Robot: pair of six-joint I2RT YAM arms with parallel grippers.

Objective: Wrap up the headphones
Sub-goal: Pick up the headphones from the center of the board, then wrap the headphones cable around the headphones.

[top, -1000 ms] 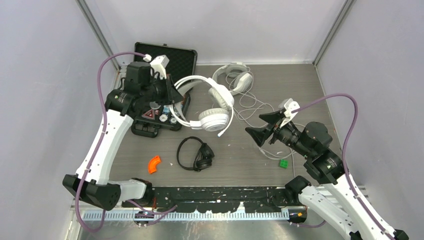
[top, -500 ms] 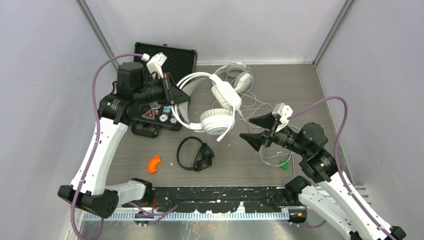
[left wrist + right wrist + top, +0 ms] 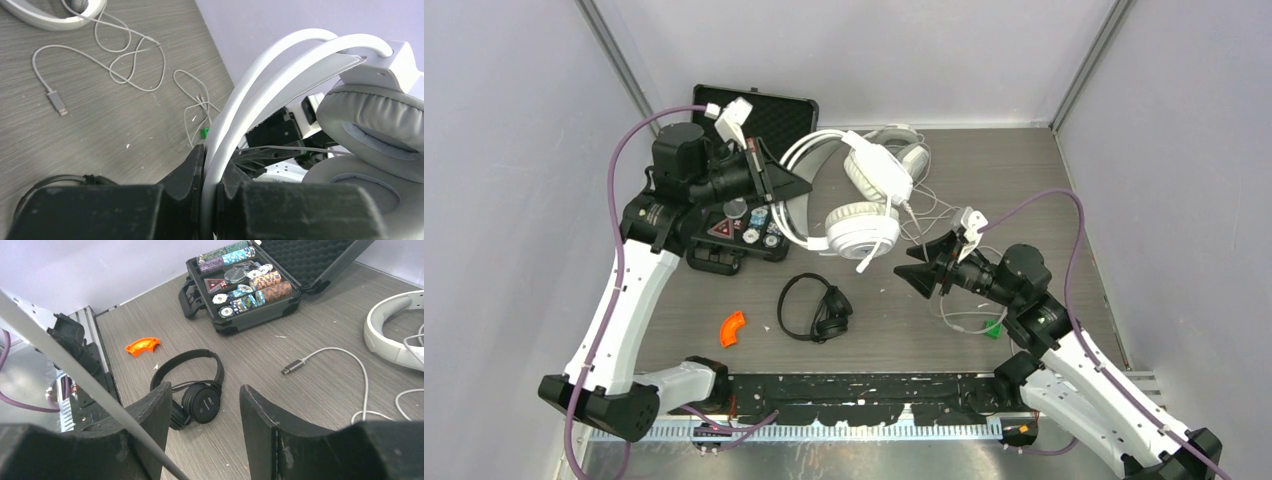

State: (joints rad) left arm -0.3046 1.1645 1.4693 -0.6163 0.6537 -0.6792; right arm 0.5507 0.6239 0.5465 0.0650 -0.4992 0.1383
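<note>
1. Progress on the wrapping looks early: none of the pale cords is wound round a headset, as far as these views show.
2. Left end effector (image 3: pixel 210 165) is pinched tight on the headband of one white over-ear headset (image 3: pixel 864 225), holding it off the worktop (image 3: pixel 1024 180) with the ear cups hanging towards the right arm.
3. That headset's cord runs from an ear cup across to the right end effector and hangs down from there; loose loops of pale cord (image 3: pixel 929 215) lie on the worktop, one end finishing in a USB plug (image 3: pixel 292 366).
4. Right end effector (image 3: pixel 916 268) hovers well above the worktop near those loops with its fingers spread. A thin pale line crosses close to its wrist camera: the held headset's cord, though I cannot tell whether it runs between the fingers.
5. The second white over-ear headset (image 3: pixel 899 150) lies at the back of the worktop, its cord part of the same loose tangle.
6. The black on-ear headset (image 3: pixel 202 402) lies near the front, untouched; how its thin cord lies is too small to read.
7. Judged from this, what remains is catching the trailing cord, winding it round the held headset, then doing the other two pairs.
8. An open poker chip case (image 3: pixel 744 225) and an orange piece (image 3: pixel 733 328) sit to the left, apart from the work.
</note>
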